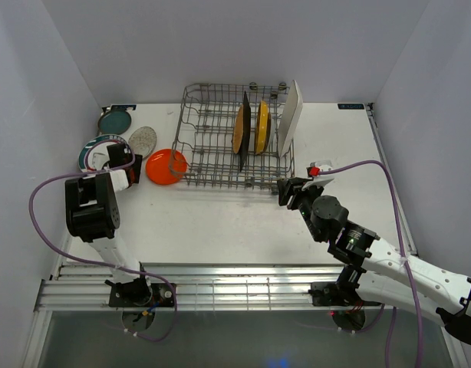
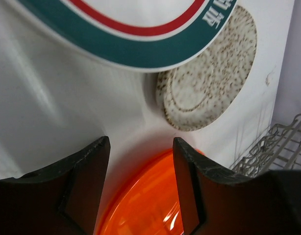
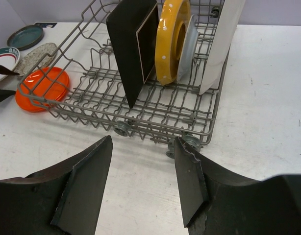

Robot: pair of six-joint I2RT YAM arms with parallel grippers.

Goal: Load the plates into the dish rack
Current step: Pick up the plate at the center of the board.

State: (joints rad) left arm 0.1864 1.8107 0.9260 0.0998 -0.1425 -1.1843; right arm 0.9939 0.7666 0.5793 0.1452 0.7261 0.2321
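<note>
Orange plate (image 2: 140, 200) under left gripper (image 2: 140, 144), jaws apart, empty; right gripper (image 3: 143, 142) likewise, before rack (image 1: 209, 142)

Two arms bolted to a silver rail (image 1: 235, 295) at the near edge: the left arm (image 1: 90, 207) boxy and black over a white link, the right arm (image 1: 373, 253) black-jointed with long white shells. A lilac cable (image 1: 37, 207) loops off each. The left gripper (image 2: 140, 142) and right gripper (image 3: 143, 139) wear matte black wedge fingers (image 3: 87, 186), rough-edged.
</note>
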